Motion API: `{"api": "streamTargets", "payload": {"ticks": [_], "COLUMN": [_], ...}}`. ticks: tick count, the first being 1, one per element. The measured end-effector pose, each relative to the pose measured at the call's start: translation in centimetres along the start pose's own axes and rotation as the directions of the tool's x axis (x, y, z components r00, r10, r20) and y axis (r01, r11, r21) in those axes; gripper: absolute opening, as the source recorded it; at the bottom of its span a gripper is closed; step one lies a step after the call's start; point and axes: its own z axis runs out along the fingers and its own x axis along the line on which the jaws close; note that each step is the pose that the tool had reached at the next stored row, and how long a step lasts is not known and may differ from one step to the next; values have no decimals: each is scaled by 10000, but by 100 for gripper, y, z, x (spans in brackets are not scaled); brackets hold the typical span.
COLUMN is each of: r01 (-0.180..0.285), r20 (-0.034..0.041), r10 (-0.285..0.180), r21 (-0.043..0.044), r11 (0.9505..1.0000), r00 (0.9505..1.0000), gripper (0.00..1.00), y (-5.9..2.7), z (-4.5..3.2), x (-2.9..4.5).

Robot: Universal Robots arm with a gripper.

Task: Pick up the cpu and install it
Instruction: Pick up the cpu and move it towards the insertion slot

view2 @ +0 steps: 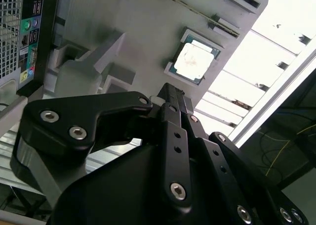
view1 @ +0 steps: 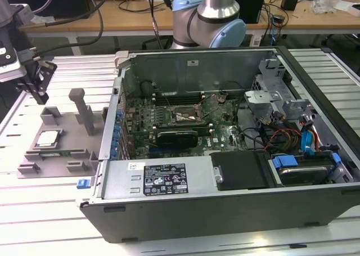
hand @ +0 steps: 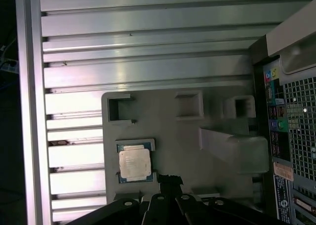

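The cpu [view1: 48, 138] is seen lying flat in a shallow square recess of the grey plastic tray [view1: 66, 133]. The tray rests on the slatted metal table [view1: 45, 211], just beside the open computer case [view1: 225, 200], on the exterior view's left. The gripper [view1: 39, 93] hangs above the tray, apart from the cpu. In both wrist views its black fingers [hand: 168, 179] are pressed together at the tips, and nothing is gripped between them. A bright, silvery metal top is shown on the cpu [view2: 192, 62], framed by a thin greenish rim. The chip is closely bordered by low recess walls. Upright blocks [view1: 84, 109] stand on the tray nearer the case, while bare slats lie open on the other side. Inside the case, the dark metal-framed socket [view1: 184, 116] is seen well apart from the cpu.
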Motion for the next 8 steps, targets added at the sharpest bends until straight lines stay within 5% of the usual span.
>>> {"api": "streamTargets", "payload": {"ticks": [8], "r01": [0], "r20": [1], "r10": [0], "r21": [-1], "r11": [10000], "r00": [10000], "gripper": [11], "y": [-15], "z": [127], "x": [103]}}
